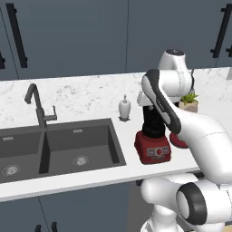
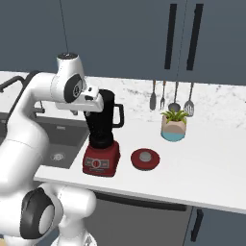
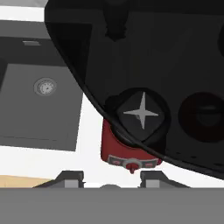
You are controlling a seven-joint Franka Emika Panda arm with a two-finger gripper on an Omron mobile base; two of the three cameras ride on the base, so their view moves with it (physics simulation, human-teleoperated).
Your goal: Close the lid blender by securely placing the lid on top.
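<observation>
Two basins make up the dark sink [image 1: 27, 149], set into the white marbled counter [image 2: 206, 163] well to the left of the blender [image 2: 102, 144], with a dark faucet [image 1: 38, 106] standing at the sink's back edge. Largest of the moving things, the white arm [image 1: 181, 118] bends over the counter and brings its hand right beside the top of the blender's jar.

Standing near the counter's front edge, the blender has a boxy red base with a small control panel facing outward and a dark tapered jar with a side handle on top. Its jar is uncovered: the hand view looks straight down into the dark open mouth, with the silver cross-shaped blade visible at the bottom and the red base showing beneath it.

Behind the blender and to its right sits a small potted plant [image 2: 174, 126], and behind that hang several utensils [image 2: 170, 98] on the wall. A white soap dispenser [image 1: 124, 108] stands between the blender and the sink, toward the back.

Just beside the blender's base, on its right, the lid [image 2: 145, 158] lies flat on the counter, a red disc with a grey centre cap, apart from the base and untouched.

At the bottom of the hand view the gripper [image 3: 111, 177] shows its two dark fingertips spread apart with nothing between them.
</observation>
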